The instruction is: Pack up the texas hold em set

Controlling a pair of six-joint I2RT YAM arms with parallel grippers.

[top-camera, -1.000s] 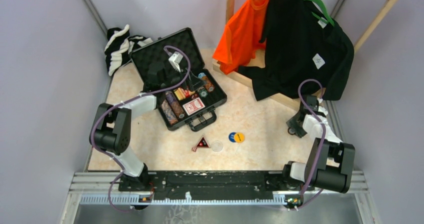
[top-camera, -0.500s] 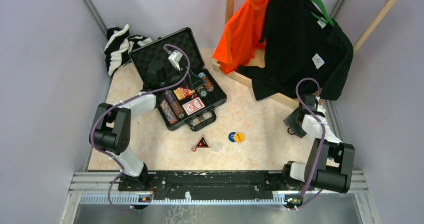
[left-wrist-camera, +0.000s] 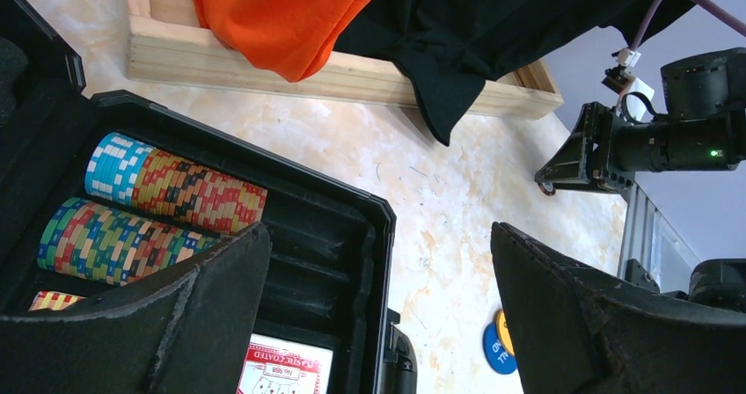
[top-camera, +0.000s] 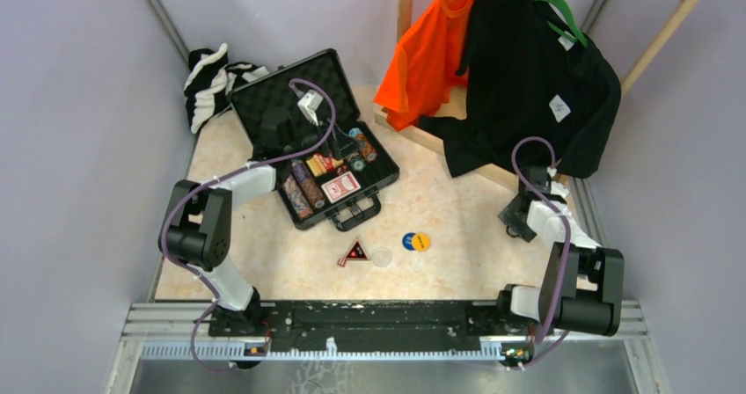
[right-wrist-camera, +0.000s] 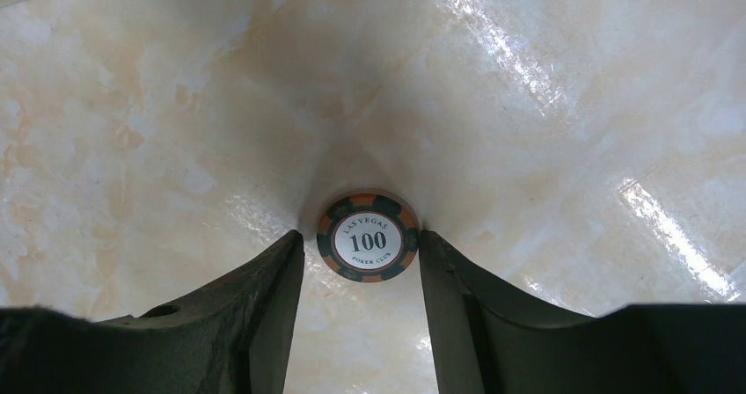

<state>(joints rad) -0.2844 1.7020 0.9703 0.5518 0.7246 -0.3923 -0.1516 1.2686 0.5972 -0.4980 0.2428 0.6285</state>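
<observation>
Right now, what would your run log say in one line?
left jaws open over briefcase | right jaws flanking 100 chip, grip unclear | discs, triangle unpacked

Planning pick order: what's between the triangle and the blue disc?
A clear disc, nothing else; triangle and blue disc flank it in the top view.

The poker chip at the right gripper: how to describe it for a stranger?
Find the hanging black shirt; the right gripper points down at the table near its hem. Between its jaws lies one poker chip: white centre reading 100, orange-and-dark rim, like those stacked in the briefcase.
</observation>
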